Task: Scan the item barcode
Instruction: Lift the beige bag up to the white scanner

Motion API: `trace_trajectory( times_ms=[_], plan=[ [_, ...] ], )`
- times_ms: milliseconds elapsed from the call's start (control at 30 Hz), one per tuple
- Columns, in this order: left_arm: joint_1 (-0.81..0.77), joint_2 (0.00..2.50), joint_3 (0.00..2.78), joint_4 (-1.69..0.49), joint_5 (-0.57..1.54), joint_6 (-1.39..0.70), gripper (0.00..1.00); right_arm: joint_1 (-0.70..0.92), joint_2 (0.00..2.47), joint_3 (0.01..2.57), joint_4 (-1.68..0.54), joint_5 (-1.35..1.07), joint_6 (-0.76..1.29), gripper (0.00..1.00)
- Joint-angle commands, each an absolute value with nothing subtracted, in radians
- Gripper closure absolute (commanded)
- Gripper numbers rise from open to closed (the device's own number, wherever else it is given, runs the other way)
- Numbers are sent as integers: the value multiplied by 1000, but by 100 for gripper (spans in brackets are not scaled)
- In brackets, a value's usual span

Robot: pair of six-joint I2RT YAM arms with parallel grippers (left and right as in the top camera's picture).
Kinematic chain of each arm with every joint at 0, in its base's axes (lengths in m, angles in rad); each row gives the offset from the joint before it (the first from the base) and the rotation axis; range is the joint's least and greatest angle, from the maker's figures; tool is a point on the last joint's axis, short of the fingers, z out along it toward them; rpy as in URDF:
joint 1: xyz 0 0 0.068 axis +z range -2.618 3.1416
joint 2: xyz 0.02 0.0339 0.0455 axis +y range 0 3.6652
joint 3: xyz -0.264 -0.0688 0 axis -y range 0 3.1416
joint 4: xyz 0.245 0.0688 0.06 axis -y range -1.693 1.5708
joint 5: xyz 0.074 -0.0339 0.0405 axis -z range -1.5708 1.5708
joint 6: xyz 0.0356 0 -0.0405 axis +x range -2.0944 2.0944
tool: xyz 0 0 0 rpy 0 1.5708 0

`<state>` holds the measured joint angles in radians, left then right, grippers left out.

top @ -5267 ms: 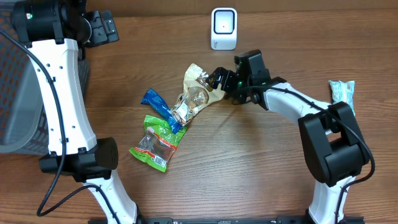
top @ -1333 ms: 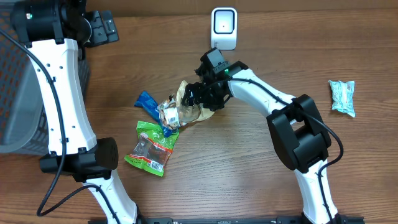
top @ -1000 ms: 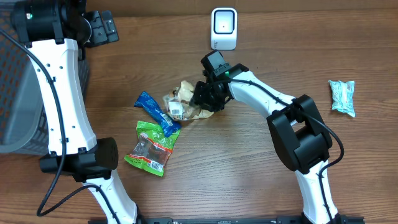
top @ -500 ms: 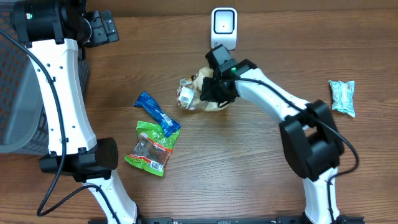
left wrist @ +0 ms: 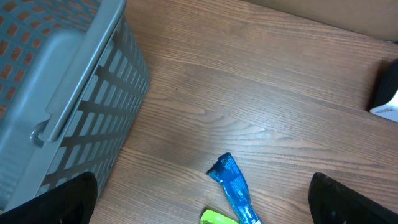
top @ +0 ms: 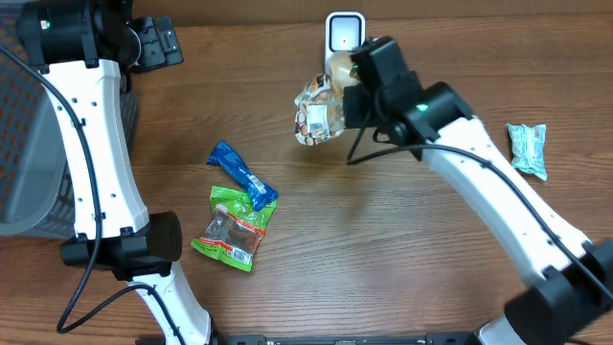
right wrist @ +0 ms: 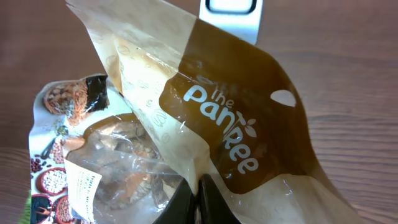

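One pouch (top: 317, 114) hangs pinched in your right gripper (right wrist: 198, 200) (presenting step); face its barcode toward the twelve-o'clock scanner (top: 341, 31).

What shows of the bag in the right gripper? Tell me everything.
The bag is a crinkled pouch of glossy film, tan and brown, printed "the pantree", with a hang hole near one edge. A clear window shows mixed snack pieces inside, and a pictured label covers its left side. The right gripper, shut, pinches one edge and holds it above the table, close by the white scanner.
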<state>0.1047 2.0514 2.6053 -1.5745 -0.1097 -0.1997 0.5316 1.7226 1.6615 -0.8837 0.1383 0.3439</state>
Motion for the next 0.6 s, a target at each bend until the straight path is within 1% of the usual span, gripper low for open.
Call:
trace_trajectory(
  times_ms=[0, 100, 433, 567],
  plan=[
    [97, 2025, 2615, -1573, -114, -187, 0, 526, 1610, 1689, -875, 154, 344, 96],
    [93, 2025, 2615, -1573, -114, -187, 0, 526, 1578, 1689, -862, 159, 334, 96],
    [93, 2025, 2615, -1573, -114, -187, 0, 526, 1581, 1688, -852, 161, 333, 96],
    [93, 2025, 2615, -1573, -114, -187, 0, 526, 1588, 1663, -822, 244, 333, 96]
  ],
)
